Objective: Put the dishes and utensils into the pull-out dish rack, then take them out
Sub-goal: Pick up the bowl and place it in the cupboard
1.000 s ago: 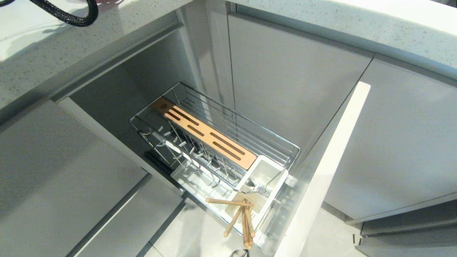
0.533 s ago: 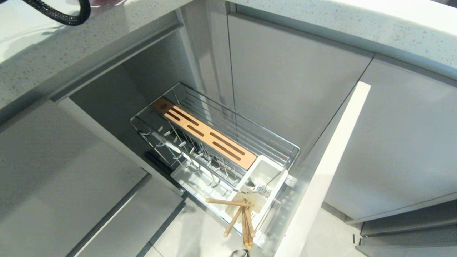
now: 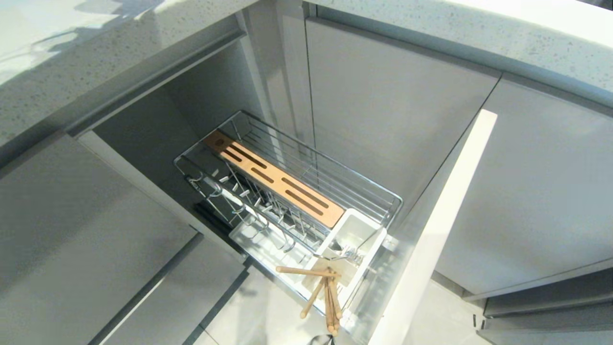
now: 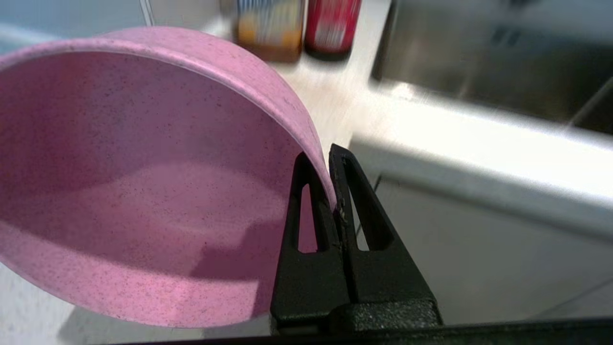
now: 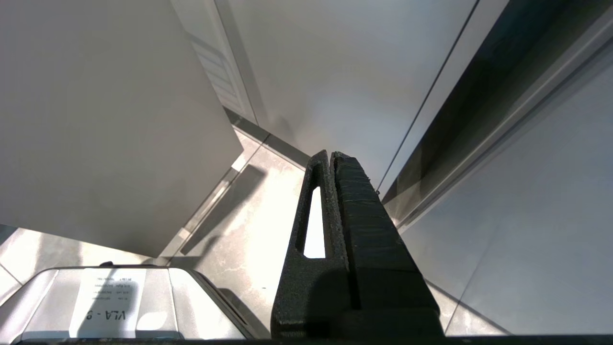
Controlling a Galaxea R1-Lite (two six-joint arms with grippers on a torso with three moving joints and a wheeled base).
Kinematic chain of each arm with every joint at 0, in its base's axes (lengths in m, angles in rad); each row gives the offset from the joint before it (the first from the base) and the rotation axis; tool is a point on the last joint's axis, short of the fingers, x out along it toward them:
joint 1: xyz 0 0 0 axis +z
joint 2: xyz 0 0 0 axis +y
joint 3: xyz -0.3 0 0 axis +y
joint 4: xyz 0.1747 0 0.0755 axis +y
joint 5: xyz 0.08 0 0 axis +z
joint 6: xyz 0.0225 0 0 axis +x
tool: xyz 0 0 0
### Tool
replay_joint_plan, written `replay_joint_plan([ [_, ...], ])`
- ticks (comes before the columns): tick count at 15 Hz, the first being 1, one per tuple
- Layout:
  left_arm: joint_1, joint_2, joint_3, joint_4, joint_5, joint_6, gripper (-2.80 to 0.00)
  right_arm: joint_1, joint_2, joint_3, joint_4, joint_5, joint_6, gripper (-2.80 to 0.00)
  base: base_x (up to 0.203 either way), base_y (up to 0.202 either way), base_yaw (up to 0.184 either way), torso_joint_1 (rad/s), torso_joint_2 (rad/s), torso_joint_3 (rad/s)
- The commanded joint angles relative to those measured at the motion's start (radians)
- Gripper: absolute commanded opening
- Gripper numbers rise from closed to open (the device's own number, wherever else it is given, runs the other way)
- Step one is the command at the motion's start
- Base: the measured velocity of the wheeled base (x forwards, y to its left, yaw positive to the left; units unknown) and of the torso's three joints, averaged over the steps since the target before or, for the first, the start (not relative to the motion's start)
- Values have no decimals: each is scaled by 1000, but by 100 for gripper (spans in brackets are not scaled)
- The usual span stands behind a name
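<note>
Only the left wrist view shows it — left gripper (image 4: 330, 158) pinching pink bowl (image 4: 143, 191).

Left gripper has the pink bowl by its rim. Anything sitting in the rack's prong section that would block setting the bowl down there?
Nothing visible does. The left gripper is shut on the pink bowl, out of the head view. In the pull-out dish rack the prongs hold no dishes; chopsticks and fork sit in the utensil box.
</note>
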Motion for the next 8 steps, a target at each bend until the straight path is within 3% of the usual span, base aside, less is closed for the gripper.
replay_joint_plan([
  [1, -53, -31, 2, -97, 5, -26, -280, 1, 0, 1, 0, 0, 0, -280, 0, 0, 0, 0, 0, 0],
  [3, -165, -30, 3, -206, 57, -93, -280, 0, 0, 1, 0, 0, 0, -280, 0, 0, 0, 0, 0, 0],
  [5, -291, -9, 4, -318, 188, -183, -280, 1, 0, 2, 0, 0, 0, -280, 0, 0, 0, 0, 0, 0],
  [8, -451, 64, 5, -406, 397, -423, -280, 1, 0, 2, 0, 0, 0, -280, 0, 0, 0, 0, 0, 0],
])
